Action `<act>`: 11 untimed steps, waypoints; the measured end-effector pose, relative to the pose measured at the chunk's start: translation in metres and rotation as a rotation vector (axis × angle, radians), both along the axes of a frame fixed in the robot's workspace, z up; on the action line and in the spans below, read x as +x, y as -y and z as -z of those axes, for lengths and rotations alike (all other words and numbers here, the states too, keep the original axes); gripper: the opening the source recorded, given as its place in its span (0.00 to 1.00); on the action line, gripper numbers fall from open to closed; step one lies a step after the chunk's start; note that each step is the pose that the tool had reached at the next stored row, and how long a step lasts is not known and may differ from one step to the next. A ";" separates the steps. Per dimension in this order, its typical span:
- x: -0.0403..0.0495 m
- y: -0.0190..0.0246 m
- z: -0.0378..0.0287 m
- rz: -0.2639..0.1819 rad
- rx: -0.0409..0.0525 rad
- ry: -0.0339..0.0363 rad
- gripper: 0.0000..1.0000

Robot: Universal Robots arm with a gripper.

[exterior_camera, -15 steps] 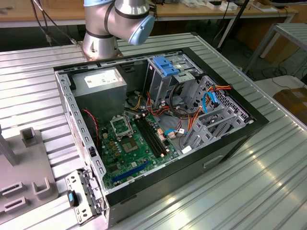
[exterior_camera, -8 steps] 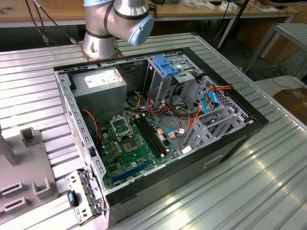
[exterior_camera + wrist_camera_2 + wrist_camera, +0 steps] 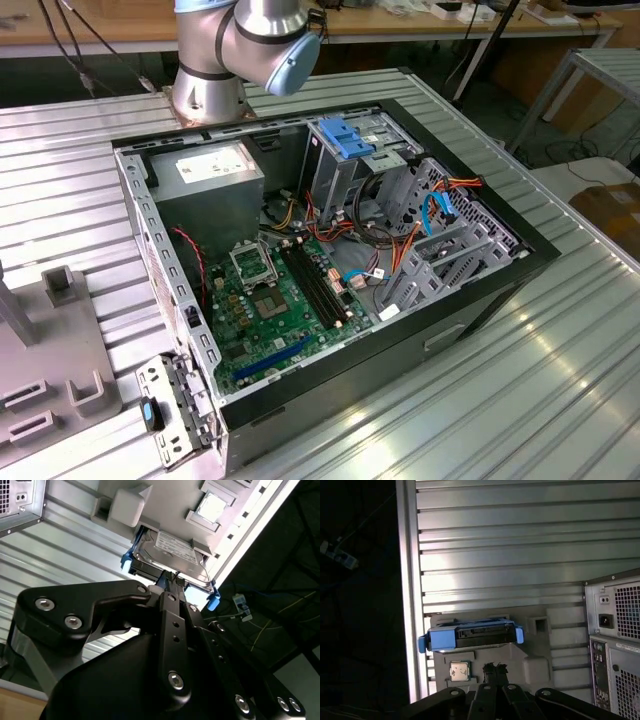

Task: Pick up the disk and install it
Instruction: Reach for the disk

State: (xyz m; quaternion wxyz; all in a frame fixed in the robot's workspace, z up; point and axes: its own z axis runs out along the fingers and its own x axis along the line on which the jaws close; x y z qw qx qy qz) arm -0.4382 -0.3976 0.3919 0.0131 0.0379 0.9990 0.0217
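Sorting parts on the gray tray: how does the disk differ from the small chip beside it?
The disk is the larger, a long rectangle; the chip is a small square. The disk is framed by bright blue rails; the chip shows only bare silvery metal. Both rest on the gray tray.

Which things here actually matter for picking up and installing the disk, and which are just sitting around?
Part of the job:
disk, lying on the grey tray
hand, close to the disk
open computer case

Just lying about:
processor chip, in the same tray
wooden bench behind the table
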 end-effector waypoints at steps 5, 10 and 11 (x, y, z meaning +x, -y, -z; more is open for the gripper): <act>-0.0065 0.0000 0.0015 0.000 -0.0006 0.0000 0.11; -0.0091 0.0000 0.0022 0.000 -0.0011 -0.0001 0.11; -0.0104 0.0000 0.0026 0.000 -0.0012 0.0000 0.11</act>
